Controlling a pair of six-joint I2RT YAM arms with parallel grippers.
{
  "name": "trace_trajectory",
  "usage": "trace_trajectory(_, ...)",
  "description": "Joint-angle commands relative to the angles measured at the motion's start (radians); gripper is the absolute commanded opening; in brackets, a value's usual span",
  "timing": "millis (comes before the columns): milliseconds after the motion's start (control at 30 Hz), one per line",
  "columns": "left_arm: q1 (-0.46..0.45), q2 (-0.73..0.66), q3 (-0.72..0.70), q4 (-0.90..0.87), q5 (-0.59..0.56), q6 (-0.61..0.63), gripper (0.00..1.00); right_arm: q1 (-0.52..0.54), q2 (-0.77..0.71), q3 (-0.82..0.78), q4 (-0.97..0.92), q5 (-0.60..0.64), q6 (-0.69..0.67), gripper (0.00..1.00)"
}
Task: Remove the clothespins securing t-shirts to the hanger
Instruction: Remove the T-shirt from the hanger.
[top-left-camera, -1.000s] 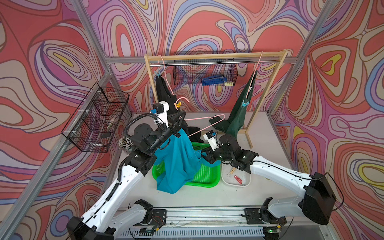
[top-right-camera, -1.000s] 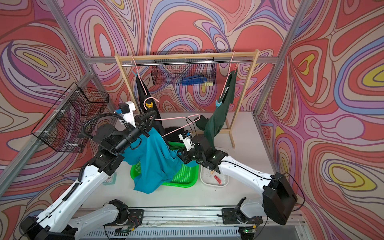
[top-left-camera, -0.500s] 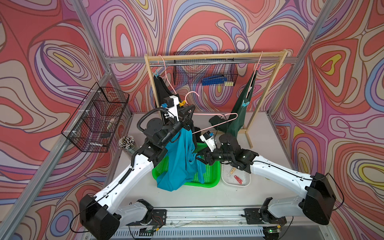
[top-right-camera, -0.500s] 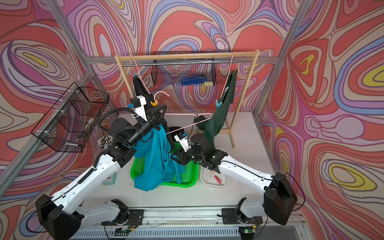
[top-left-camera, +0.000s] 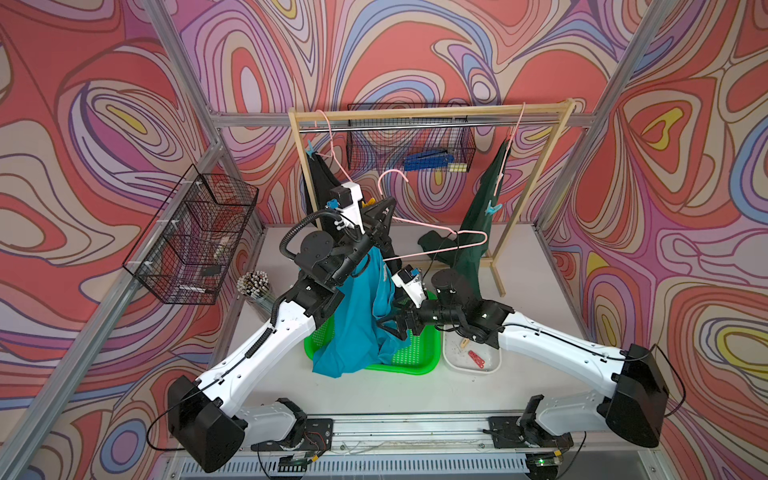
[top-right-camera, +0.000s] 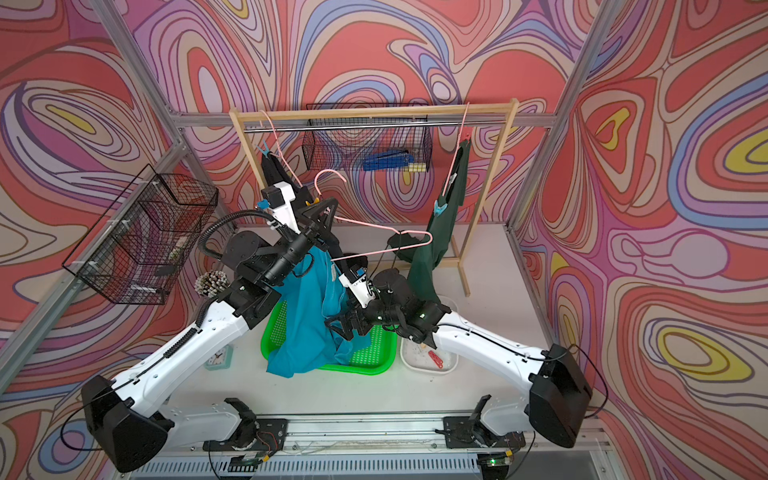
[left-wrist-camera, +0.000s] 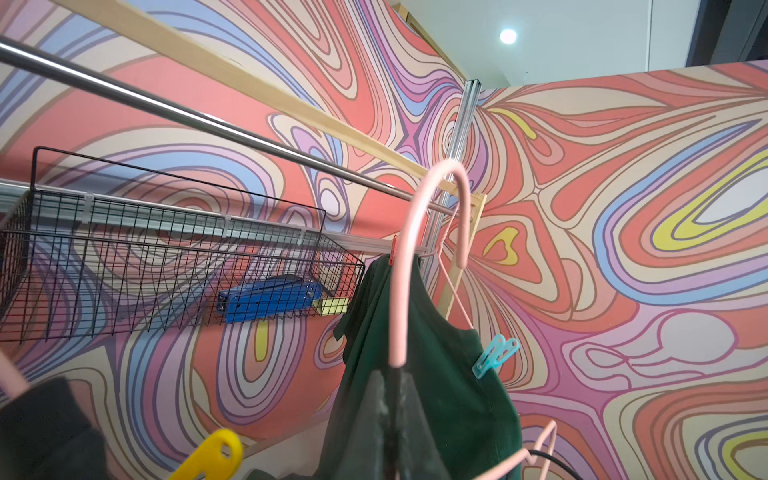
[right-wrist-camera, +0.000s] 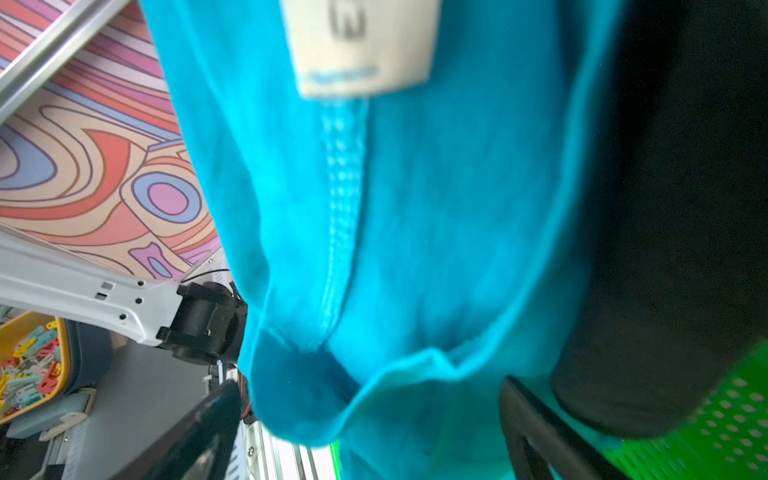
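Note:
My left gripper (top-left-camera: 384, 210) is shut on the neck of a pink hanger (left-wrist-camera: 399, 332), held up in front of the rack. A turquoise t-shirt (top-left-camera: 353, 324) hangs from that hanger's end, down into the green tray; what fastens it is hidden. My right gripper (right-wrist-camera: 370, 432) stands open, one finger on each side of the shirt's hanging fold. On the rack a black t-shirt (top-left-camera: 320, 183) carries a light blue clothespin (top-left-camera: 309, 150) and a yellow one (left-wrist-camera: 212, 453). The dark green t-shirt (top-left-camera: 478, 224) carries a light blue clothespin (top-left-camera: 492, 209) and a red one (top-right-camera: 467, 133).
A green tray (top-left-camera: 419, 359) sits under the shirt; beside it a white tray (top-left-camera: 490, 365) holds a red clothespin (top-left-camera: 476, 358) and a beige one. A wooden rack (top-left-camera: 428, 113) stands behind. Wire baskets (top-left-camera: 195, 241) hang on the left and back walls. A cup of sticks (top-left-camera: 253, 282) is at the left.
The left arm has carried the hanger and turquoise shirt back and to the right, toward the rack. The right gripper's jaws have opened wide beside the shirt.

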Motion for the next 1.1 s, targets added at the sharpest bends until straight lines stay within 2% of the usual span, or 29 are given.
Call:
trace_trajectory(0, 0.004, -0.015, 0.070, 0.081, -0.101, 0.033, 0.00, 0.020, -0.043, -0.005, -0.040, 0.026, -0.018, 0.98)
trace_trajectory(100, 0.004, -0.022, 0.102, 0.080, -0.115, 0.032, 0.00, 0.020, -0.077, -0.029, -0.047, 0.049, -0.008, 0.98)
trace_trajectory(333, 0.004, -0.025, 0.084, 0.142, -0.162, -0.072, 0.00, 0.019, -0.135, -0.054, -0.061, 0.078, 0.008, 0.98)
trace_trajectory(533, 0.004, -0.163, -0.090, 0.127, -0.249, -0.074, 0.00, 0.019, -0.148, -0.048, -0.106, 0.105, 0.004, 0.98)
trace_trajectory(633, 0.004, -0.282, -0.147, 0.021, -0.329, -0.133, 0.00, 0.020, -0.145, -0.052, -0.112, 0.118, 0.002, 0.98)
trace_trajectory(733, 0.004, -0.359, -0.197, 0.011, -0.378, -0.157, 0.00, 0.019, -0.131, -0.045, -0.118, 0.112, 0.002, 0.98)
trace_trajectory(833, 0.004, -0.398, -0.233, 0.034, -0.441, -0.169, 0.00, 0.019, -0.113, -0.038, -0.114, 0.101, 0.010, 0.98)
trace_trajectory(933, 0.004, -0.409, -0.278, 0.087, -0.509, -0.230, 0.00, 0.020, -0.107, -0.040, -0.090, 0.088, 0.026, 0.98)
trace_trajectory(1067, 0.003, -0.407, -0.312, 0.091, -0.527, -0.272, 0.00, 0.020, -0.115, -0.035, -0.054, 0.076, 0.045, 0.98)
